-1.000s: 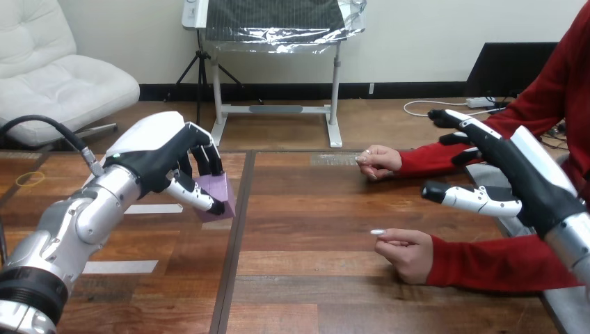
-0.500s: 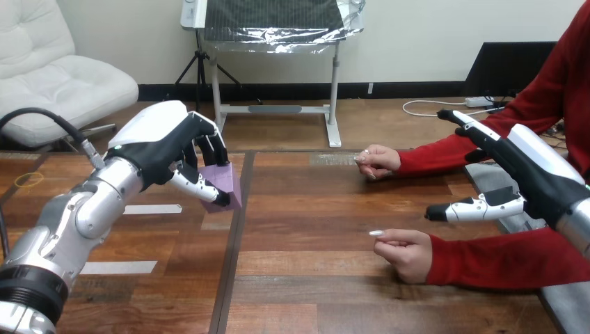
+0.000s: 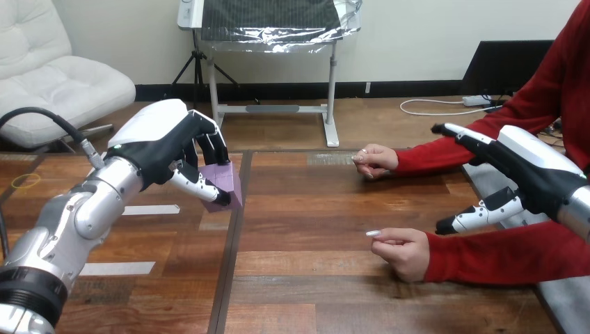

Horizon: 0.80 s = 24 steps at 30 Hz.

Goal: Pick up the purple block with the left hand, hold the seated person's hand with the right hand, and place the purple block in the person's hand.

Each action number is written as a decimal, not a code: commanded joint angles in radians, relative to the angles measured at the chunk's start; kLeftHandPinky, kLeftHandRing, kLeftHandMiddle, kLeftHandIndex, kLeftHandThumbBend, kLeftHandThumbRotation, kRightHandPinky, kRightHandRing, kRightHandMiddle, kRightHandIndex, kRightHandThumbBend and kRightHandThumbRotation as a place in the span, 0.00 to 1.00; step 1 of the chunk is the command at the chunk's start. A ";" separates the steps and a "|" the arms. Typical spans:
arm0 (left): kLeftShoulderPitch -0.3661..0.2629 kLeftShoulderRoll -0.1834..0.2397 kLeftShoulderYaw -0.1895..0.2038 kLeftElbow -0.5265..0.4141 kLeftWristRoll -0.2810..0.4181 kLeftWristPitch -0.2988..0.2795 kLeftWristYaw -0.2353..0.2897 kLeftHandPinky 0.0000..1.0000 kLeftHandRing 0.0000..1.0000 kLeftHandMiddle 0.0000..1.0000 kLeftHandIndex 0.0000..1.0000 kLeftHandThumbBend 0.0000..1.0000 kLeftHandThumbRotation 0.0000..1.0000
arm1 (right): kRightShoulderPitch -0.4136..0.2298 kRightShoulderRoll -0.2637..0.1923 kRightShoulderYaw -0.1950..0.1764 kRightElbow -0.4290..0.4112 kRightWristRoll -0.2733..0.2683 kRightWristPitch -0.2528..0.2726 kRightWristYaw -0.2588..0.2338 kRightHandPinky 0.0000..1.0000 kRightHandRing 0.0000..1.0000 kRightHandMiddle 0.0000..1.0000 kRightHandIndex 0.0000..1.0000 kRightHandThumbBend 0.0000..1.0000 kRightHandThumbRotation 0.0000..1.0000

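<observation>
My left hand (image 3: pixel 163 149) is shut on the purple block (image 3: pixel 227 186), holding it above the wooden table (image 3: pixel 313 209) at the left of centre. My right hand (image 3: pixel 518 174) is open at the right, fingers straight, hovering over the person's red-sleeved forearm without touching it. The person's nearer hand (image 3: pixel 402 249) rests on the table in a loose fist, showing a long pale fingernail. The person's farther hand (image 3: pixel 376 160) lies curled on the table further back.
White tape strips (image 3: pixel 149 209) mark the table's left part. A yellow rubber band (image 3: pixel 26 181) lies at the far left. A dark seam (image 3: pixel 233 236) runs down the table between the block and the person's hands.
My right hand has dropped lower and tipped toward the person's nearer forearm, its thumb now beside the sleeve. The left hand with the block has barely moved. The person's hands stay put.
</observation>
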 commanded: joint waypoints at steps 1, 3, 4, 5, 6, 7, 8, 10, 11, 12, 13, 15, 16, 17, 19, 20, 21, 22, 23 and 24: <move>-0.016 0.023 0.034 -0.048 -0.016 -0.001 0.005 0.39 0.43 0.47 0.46 0.64 0.00 | -0.102 -0.034 0.029 0.023 -0.014 0.028 0.017 0.81 0.93 0.94 0.94 1.00 0.27; -0.015 0.024 0.035 -0.049 -0.017 -0.002 0.005 0.39 0.42 0.47 0.46 0.64 0.00 | -0.109 -0.037 0.036 0.033 -0.017 0.036 0.028 0.81 0.93 0.94 0.94 1.00 0.27; -0.015 0.024 0.036 -0.048 -0.017 -0.003 0.005 0.39 0.42 0.47 0.46 0.64 0.00 | -0.112 -0.037 0.039 0.038 -0.017 0.038 0.031 0.80 0.93 0.94 0.94 1.00 0.27; -0.015 0.024 0.036 -0.048 -0.018 -0.004 0.005 0.39 0.42 0.47 0.46 0.64 0.00 | -0.114 -0.038 0.041 0.042 -0.017 0.039 0.034 0.80 0.92 0.94 0.94 1.00 0.27; -0.015 0.024 0.036 -0.048 -0.017 -0.004 0.006 0.39 0.42 0.47 0.46 0.64 0.00 | -0.117 -0.038 0.045 0.049 -0.019 0.045 0.039 0.80 0.92 0.94 0.94 1.00 0.27; -0.015 0.025 0.036 -0.048 -0.016 -0.003 0.006 0.39 0.42 0.47 0.46 0.64 0.00 | -0.120 -0.039 0.049 0.055 -0.019 0.050 0.042 0.79 0.92 0.94 0.94 1.00 0.28; -0.015 0.025 0.036 -0.048 -0.016 -0.003 0.006 0.39 0.42 0.47 0.46 0.64 0.00 | -0.121 -0.039 0.051 0.058 -0.019 0.052 0.044 0.79 0.92 0.93 0.94 1.00 0.28; -0.014 0.026 0.037 -0.049 -0.016 -0.003 0.006 0.39 0.42 0.47 0.46 0.64 0.00 | -0.123 -0.041 0.057 0.069 -0.023 0.054 0.042 0.78 0.91 0.93 0.94 1.00 0.27; -0.014 0.026 0.037 -0.050 -0.017 -0.003 0.005 0.39 0.42 0.47 0.46 0.64 0.00 | -0.123 -0.042 0.059 0.072 -0.023 0.053 0.041 0.78 0.91 0.93 0.93 1.00 0.27; -0.014 0.027 0.038 -0.049 -0.017 -0.002 0.005 0.39 0.42 0.47 0.46 0.64 0.00 | -0.123 -0.043 0.062 0.076 -0.023 0.056 0.046 0.78 0.91 0.93 0.93 1.00 0.27; -0.014 0.027 0.038 -0.049 -0.016 -0.001 0.005 0.39 0.42 0.47 0.46 0.64 0.00 | -0.123 -0.044 0.065 0.078 -0.021 0.058 0.049 0.78 0.91 0.93 0.93 1.00 0.27; -0.015 0.028 0.038 -0.047 -0.016 -0.001 0.005 0.39 0.42 0.47 0.45 0.64 0.00 | -0.125 -0.046 0.071 0.085 -0.019 0.066 0.060 0.79 0.91 0.93 0.93 1.00 0.26; -0.015 0.028 0.038 -0.046 -0.016 -0.001 0.005 0.39 0.42 0.47 0.45 0.64 0.00 | -0.127 -0.047 0.074 0.088 -0.018 0.070 0.066 0.81 0.92 0.93 0.93 1.00 0.25; -0.015 0.029 0.038 -0.045 -0.016 -0.001 0.005 0.39 0.42 0.47 0.45 0.64 0.00 | -0.128 -0.048 0.077 0.090 -0.017 0.073 0.070 0.82 0.92 0.93 0.93 1.00 0.25; -0.016 0.029 0.038 -0.047 -0.014 0.005 0.004 0.39 0.42 0.47 0.46 0.63 0.00 | -0.132 -0.050 0.086 0.099 -0.023 0.079 0.075 0.86 0.93 0.93 0.93 1.00 0.24; -0.017 0.029 0.038 -0.048 -0.014 0.006 0.003 0.39 0.42 0.48 0.46 0.63 0.00 | -0.133 -0.051 0.089 0.101 -0.025 0.080 0.076 0.87 0.93 0.93 0.94 1.00 0.24; -0.017 0.030 0.038 -0.049 -0.014 0.007 0.003 0.39 0.43 0.48 0.46 0.63 0.00 | -0.135 -0.051 0.092 0.107 -0.027 0.083 0.080 0.88 0.93 0.93 0.94 1.00 0.24; -0.017 0.030 0.039 -0.049 -0.015 0.008 0.002 0.39 0.43 0.48 0.46 0.63 0.00 | -0.137 -0.051 0.094 0.111 -0.027 0.084 0.083 0.89 0.93 0.93 0.93 1.00 0.24; -0.018 0.030 0.039 -0.049 -0.015 0.008 0.002 0.39 0.43 0.48 0.46 0.63 0.00 | -0.138 -0.051 0.095 0.114 -0.027 0.086 0.085 0.89 0.93 0.93 0.93 1.00 0.24; -0.018 0.030 0.040 -0.049 -0.016 0.007 0.003 0.39 0.43 0.48 0.46 0.63 0.00 | -0.141 -0.051 0.099 0.120 -0.029 0.089 0.091 0.90 0.93 0.93 0.93 1.00 0.24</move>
